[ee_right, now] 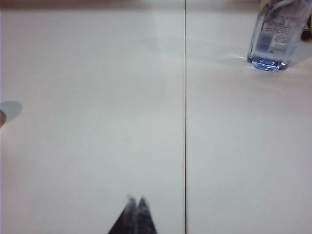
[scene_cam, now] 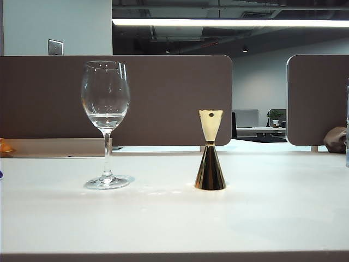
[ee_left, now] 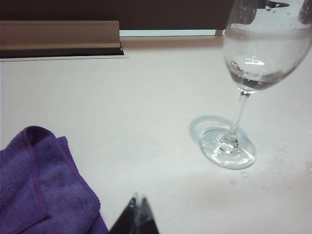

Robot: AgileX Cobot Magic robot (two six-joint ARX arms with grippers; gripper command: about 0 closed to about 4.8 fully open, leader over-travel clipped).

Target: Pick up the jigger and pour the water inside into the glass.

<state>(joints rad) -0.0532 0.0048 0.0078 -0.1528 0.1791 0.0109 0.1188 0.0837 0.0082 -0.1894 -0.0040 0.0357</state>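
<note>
At the far left, seen only from the left wrist view, a crumpled purple cloth (ee_left: 44, 185) lies on the white tabletop (scene_cam: 272, 218). Just beside it the left hand (ee_left: 136, 202) hangs low over the surface, its dark fingertips pressed together and holding nothing. Further right stands the glass (scene_cam: 106, 117), upright on its round foot, with a shallow layer of water (scene_cam: 107, 119) at the bottom of the bowl. A few small droplets speckle the tabletop near its foot. To the right of the glass, apart from it, the jigger (scene_cam: 210, 150) stands upright, pale gold cone above, darker cone below; neither hand touches it. Further right, the right hand (ee_right: 136, 204) hovers over bare tabletop next to a thin dark seam (ee_right: 185, 117), its fingertips closed and empty. Well beyond it, a clear plastic water bottle (ee_right: 275, 34) with a label stands upright.
</note>
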